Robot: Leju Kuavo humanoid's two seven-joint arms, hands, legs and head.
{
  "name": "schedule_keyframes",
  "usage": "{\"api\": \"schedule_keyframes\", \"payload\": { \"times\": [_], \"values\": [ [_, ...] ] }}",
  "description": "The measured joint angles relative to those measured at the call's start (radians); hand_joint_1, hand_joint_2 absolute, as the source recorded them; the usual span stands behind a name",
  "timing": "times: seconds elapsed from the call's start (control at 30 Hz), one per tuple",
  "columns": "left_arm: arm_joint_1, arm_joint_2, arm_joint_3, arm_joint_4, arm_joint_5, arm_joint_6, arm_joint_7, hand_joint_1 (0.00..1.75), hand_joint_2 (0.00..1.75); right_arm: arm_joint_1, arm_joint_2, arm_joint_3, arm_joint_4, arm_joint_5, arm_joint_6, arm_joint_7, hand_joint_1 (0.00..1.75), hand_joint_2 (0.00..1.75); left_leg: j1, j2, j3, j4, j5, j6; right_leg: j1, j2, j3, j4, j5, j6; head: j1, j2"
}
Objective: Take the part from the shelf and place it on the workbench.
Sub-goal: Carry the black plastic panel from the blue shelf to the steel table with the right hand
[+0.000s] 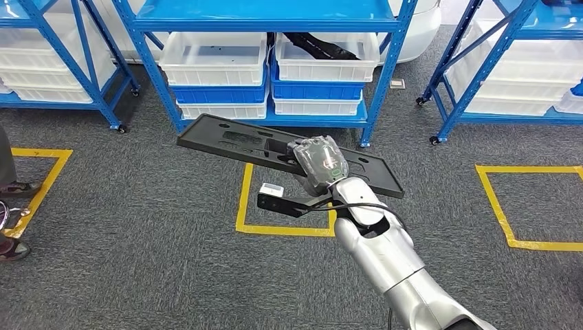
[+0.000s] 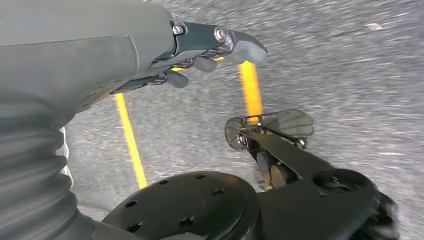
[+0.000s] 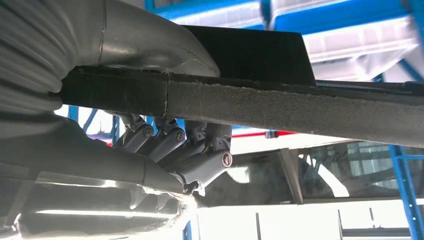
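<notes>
Head view. We see the right hand (image 1: 320, 163) clasping a long, flat black panel part (image 1: 227, 137) a little right of its middle, so that the panel juts out unsupported on both sides. The part hangs in the air above the grey carpet floor (image 1: 137, 240), clear of the blue shelf rack (image 1: 268, 20) and its white bins (image 1: 214, 58). We judge the picking step done and the placing step left; a worktop is not among the things before us, so a turn or a walk seems needed first. The panel's far edge lies near the rack's lowest level and its blue upright, and we judge that a swing of the body could brush it there. To the left a second rack (image 1: 69, 55) and a person's shoe (image 1: 17, 188) bound the room; yellow floor tape (image 1: 282, 229) marks squares on open carpet below the arm.

Left wrist view. The left hand (image 2: 210, 47) hangs over the carpet with its fingers (image 2: 245, 47) mostly extended and nothing in them; we read it as open and idle.

Right wrist view. We see the panel's thick edge (image 3: 300, 107) gripped between the thumb on one face and the dark fingers (image 3: 200, 150) on the other, with the blue rack frame blurred behind.
</notes>
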Motion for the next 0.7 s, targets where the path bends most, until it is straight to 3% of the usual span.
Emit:
{"api": "schedule_keyframes", "payload": {
  "times": [0.07, 0.13, 0.23, 0.27, 0.3, 0.37, 0.4, 0.43, 0.47, 0.5, 0.53, 0.6, 0.63, 0.67, 0.7],
  "values": [
    [-0.001, 0.000, 0.002, -0.001, -0.004, 0.000, 0.000, 0.00, 1.75, 0.001, 0.003, -0.010, -0.003, -0.008, -0.001, -0.003, 1.75, 1.75, 0.000, -0.001, 0.102, -0.125, -0.018, -0.001, 0.003, 0.002, -0.025, 0.014, 0.012, 0.010, -0.001, 0.000],
    [-0.001, 0.000, 0.002, -0.001, -0.005, 0.000, 0.000, 0.00, 1.75, 0.001, 0.004, -0.014, -0.006, -0.010, -0.002, -0.003, 1.75, 1.75, -0.003, -0.001, 0.146, -0.188, -0.045, 0.000, 0.006, 0.003, -0.035, 0.021, 0.016, 0.014, -0.002, 0.000],
    [-0.002, 0.000, 0.002, -0.001, -0.006, 0.000, 0.000, 0.00, 1.75, 0.000, 0.004, -0.016, -0.007, -0.011, -0.002, -0.003, 1.75, 1.75, -0.004, -0.002, 0.154, -0.205, -0.054, 0.005, 0.006, 0.002, -0.036, 0.022, 0.020, 0.018, 0.000, 0.000],
    [-0.001, -0.001, 0.003, -0.001, -0.006, 0.000, -0.003, 0.00, 1.75, 0.002, 0.004, -0.019, -0.009, -0.012, -0.003, -0.004, 1.75, 1.75, -0.007, -0.003, 0.149, -0.219, -0.053, 0.018, 0.009, 0.000, -0.041, 0.020, 0.032, 0.027, 0.001, 0.000],
    [-0.001, -0.003, 0.004, -0.001, -0.006, 0.001, -0.006, 0.00, 1.75, 0.005, 0.004, -0.024, -0.012, -0.012, -0.003, -0.005, 1.75, 1.75, -0.008, -0.001, 0.135, -0.230, -0.042, 0.037, 0.008, 0.001, -0.060, 0.047, 0.008, 0.030, 0.004, 0.000],
    [0.001, -0.006, 0.008, 0.000, -0.007, 0.003, -0.016, 0.00, 1.75, 0.012, 0.001, -0.031, -0.017, -0.004, -0.005, -0.007, 1.75, 1.75, -0.012, 0.004, 0.090, -0.243, -0.003, 0.071, 0.005, 0.002, -0.109, 0.158, -0.069, 0.034, 0.010, 0.000],
    [0.001, -0.007, 0.009, 0.000, -0.009, 0.004, -0.019, 0.00, 1.75, 0.014, 0.000, -0.033, -0.018, 0.005, -0.005, -0.007, 1.75, 1.75, -0.011, 0.006, 0.068, -0.243, 0.016, 0.077, 0.000, 0.004, -0.132, 0.238, -0.118, 0.033, 0.012, 0.000],
    [0.001, -0.007, 0.010, 0.000, -0.011, 0.004, -0.021, 0.00, 1.75, 0.017, -0.002, -0.033, -0.018, 0.014, -0.005, -0.007, 1.75, 1.75, -0.011, 0.007, 0.053, -0.242, 0.029, 0.076, -0.001, 0.004, -0.136, 0.291, -0.126, 0.042, 0.012, 0.000],
    [0.001, -0.007, 0.011, 0.000, -0.013, 0.003, -0.022, 0.00, 1.75, 0.020, -0.003, -0.033, -0.019, 0.023, -0.006, -0.007, 1.75, 1.75, -0.011, 0.007, 0.037, -0.242, 0.041, 0.073, -0.001, 0.004, -0.126, 0.317, -0.114, 0.055, 0.012, 0.000],
    [0.001, -0.007, 0.011, 0.000, -0.015, 0.002, -0.022, 0.00, 1.75, 0.024, -0.005, -0.033, -0.021, 0.032, -0.007, -0.006, 1.75, 1.75, -0.011, 0.005, 0.023, -0.242, 0.053, 0.070, -0.002, 0.005, -0.098, 0.305, -0.094, 0.066, 0.012, 0.000],
    [0.001, -0.007, 0.011, 0.000, -0.016, 0.002, -0.022, 0.00, 1.75, 0.027, -0.005, -0.032, -0.023, 0.038, -0.007, -0.004, 1.75, 1.75, -0.011, 0.002, 0.010, -0.241, 0.065, 0.065, -0.002, 0.010, -0.052, 0.257, -0.078, 0.071, 0.012, 0.000],
    [0.000, -0.007, 0.012, -0.001, -0.019, 0.002, -0.022, 0.00, 1.75, 0.029, -0.004, -0.032, -0.034, 0.047, -0.010, 0.000, 1.75, 1.75, -0.013, -0.005, -0.009, -0.240, 0.085, 0.053, -0.003, 0.035, 0.067, 0.104, -0.094, 0.060, 0.011, 0.000],
    [-0.002, -0.008, 0.012, -0.001, -0.021, 0.002, -0.021, 0.00, 1.75, 0.029, -0.003, -0.032, -0.039, 0.051, -0.013, 0.001, 1.75, 1.75, -0.015, -0.009, -0.014, -0.240, 0.095, 0.046, 0.000, 0.045, 0.105, 0.045, -0.112, 0.051, 0.011, 0.000],
    [-0.003, -0.008, 0.012, -0.001, -0.023, 0.002, -0.021, 0.00, 1.75, 0.029, -0.003, -0.032, -0.043, 0.055, -0.015, 0.002, 1.75, 1.75, -0.016, -0.013, -0.017, -0.242, 0.103, 0.039, 0.004, 0.049, 0.125, 0.010, -0.127, 0.043, 0.010, 0.000],
    [-0.002, -0.008, 0.012, -0.001, -0.025, 0.002, -0.020, 0.00, 1.75, 0.029, -0.003, -0.031, -0.045, 0.058, -0.017, 0.002, 1.75, 1.75, -0.015, -0.017, -0.018, -0.244, 0.111, 0.033, 0.004, 0.044, 0.123, -0.002, -0.129, 0.037, 0.010, 0.000]
  ]
}}
